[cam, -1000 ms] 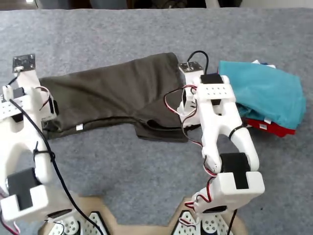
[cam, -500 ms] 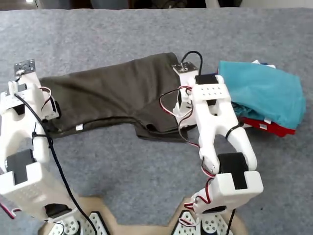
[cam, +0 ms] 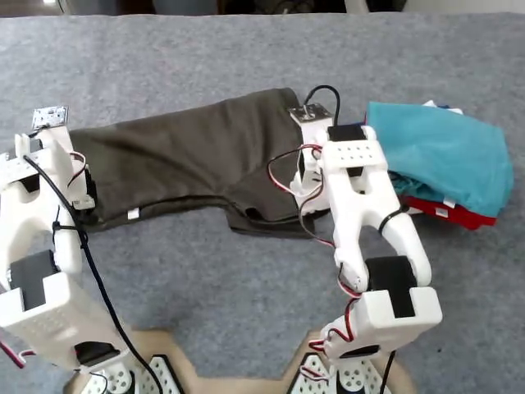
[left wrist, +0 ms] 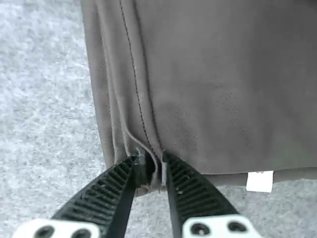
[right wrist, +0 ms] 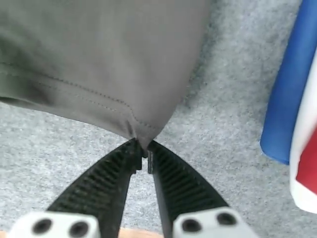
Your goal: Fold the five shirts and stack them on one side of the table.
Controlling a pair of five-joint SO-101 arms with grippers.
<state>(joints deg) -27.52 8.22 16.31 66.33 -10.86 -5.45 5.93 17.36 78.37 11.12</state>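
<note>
Two white arms at the table (cam: 246, 49), and one shirt in play! The olive shirt (cam: 189, 152) lies stretched flat over the grey top, running from 9 o'clock to the centre.

The left gripper (left wrist: 150, 167) is down at the shirt's 9 o'clock end. Its fingers are nearly together, clamping a thin bundle of layered hems between two ribbed black pads (left wrist: 119, 183). One white tag (left wrist: 259, 181) pokes out of the hem just beside that grip.

The right gripper (right wrist: 144, 148) has the opposite end, toward 3 o'clock. Its fingers are narrow as well, pinching the very tip of one stitched corner, where the cloth puckers to a point. That's two grippers and two grips, one at each end of a single shirt.

The left arm (cam: 37, 246) stands along the 9 o'clock edge. The right arm (cam: 369, 205) rises from 6 o'clock and leans over the shirt's 3 o'clock end.

Over at 3 o'clock sits the stack (cam: 459, 185). The teal shirt (cam: 443, 152) is on top, loosely folded, and the red shirt (cam: 451, 216) peeks out beneath it along the 5 o'clock side. From the right wrist, blue cloth (right wrist: 290, 84) and white cloth (right wrist: 304, 196) show at the stack's near edge. That's four colours counted, though how many shirts they make I can't tell. The stack lies near the olive shirt's end, and the right arm hides whether they touch.
</note>
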